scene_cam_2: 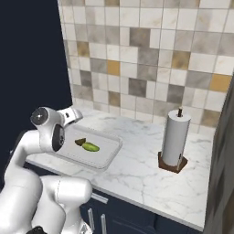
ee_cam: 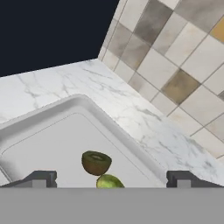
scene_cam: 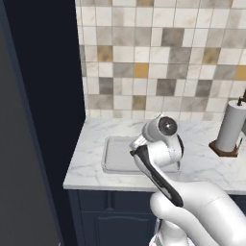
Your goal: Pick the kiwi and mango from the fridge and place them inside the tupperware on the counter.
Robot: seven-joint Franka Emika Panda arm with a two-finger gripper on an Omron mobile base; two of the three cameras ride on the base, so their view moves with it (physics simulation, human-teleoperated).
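Note:
The pale grey tupperware (scene_cam_2: 107, 155) sits on the white marble counter (scene_cam_2: 151, 178) near its left end. Inside it lie the dark brown kiwi (scene_cam_2: 80, 142) and, touching it, the yellow-green mango (scene_cam_2: 91, 147). In the hand view the kiwi (ee_cam: 96, 162) and mango (ee_cam: 109, 181) rest on the tupperware floor, inside its rim (ee_cam: 78, 101). My gripper (ee_cam: 111, 180) hangs above the tupperware, open, with nothing held between its two fingertips (ee_cam: 41, 178). In the left base view my arm covers the right part of the tupperware (scene_cam: 115, 156). The fridge (scene_cam: 14, 168) shows as a grey surface at the far left.
A paper towel roll on a brown stand (scene_cam_2: 175, 139) stands on the counter to the right of the tupperware. A tiled wall (scene_cam_2: 151, 59) backs the counter, and a dark navy panel (scene_cam: 48, 72) closes its left end. A grey steel-look panel (scene_cam_2: 224, 173) stands at the right edge.

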